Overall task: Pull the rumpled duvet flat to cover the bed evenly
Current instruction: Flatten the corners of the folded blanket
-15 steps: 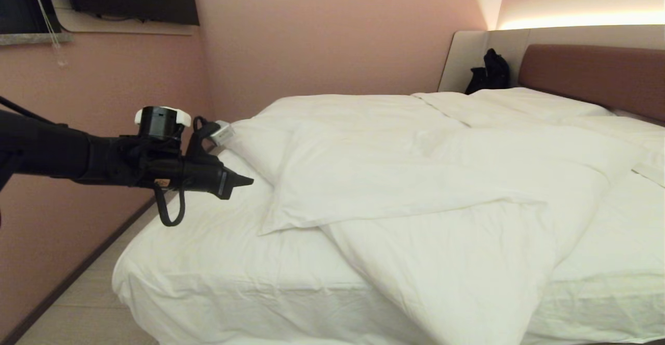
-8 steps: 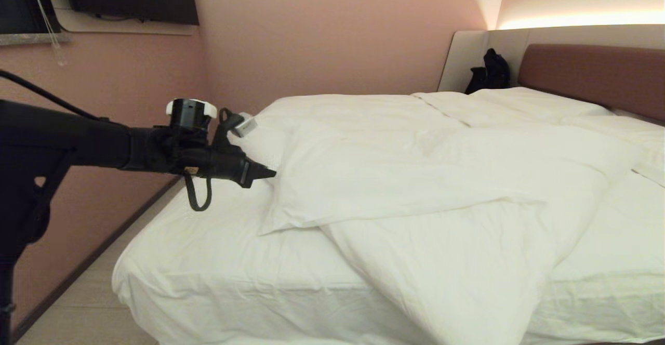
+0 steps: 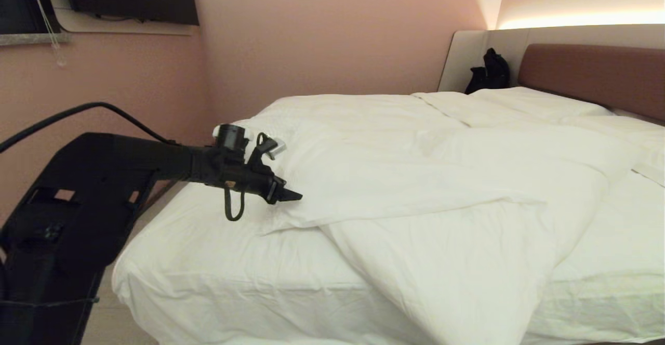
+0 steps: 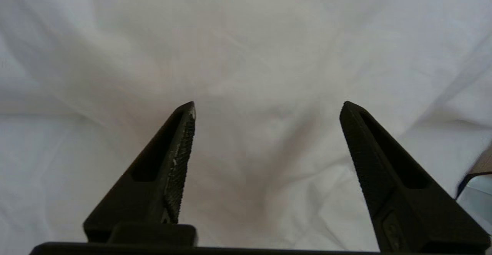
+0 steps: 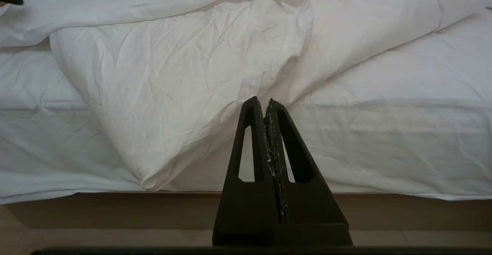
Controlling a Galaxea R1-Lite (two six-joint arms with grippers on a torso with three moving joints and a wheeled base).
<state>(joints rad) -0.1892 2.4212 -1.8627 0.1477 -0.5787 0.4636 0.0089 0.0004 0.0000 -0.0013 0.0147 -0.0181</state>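
Reaching in from the left of the head view, the left tool (image 3: pixel 291 195) has been carried rightward and slightly downward across the last second, from a spot clear of the bedding to the folded-back edge of the duvet (image 3: pixel 415 178) at centre left of the frame. Over the same interval its jaws have been parted: a second ago they were seen closed to a point, and now, in the left wrist view, the two fingers (image 4: pixel 180 139) are spread wide with only white cloth between them and nothing gripped. Whether cloth is already being touched cannot be told.

The duvet is left rumpled on the bed (image 3: pixel 218 277): one flap is doubled back across the middle of the frame, and a corner is draped over the near edge at lower centre, as is also seen in the right wrist view. Bare sheet is exposed at lower left and at right.

The right tool (image 5: pixel 269 107) is kept closed and empty, parked low in front of the bed's side.

An approach to a grasp is judged to be under way; no pulling has yet been done, so the spreading is judged hardly begun.
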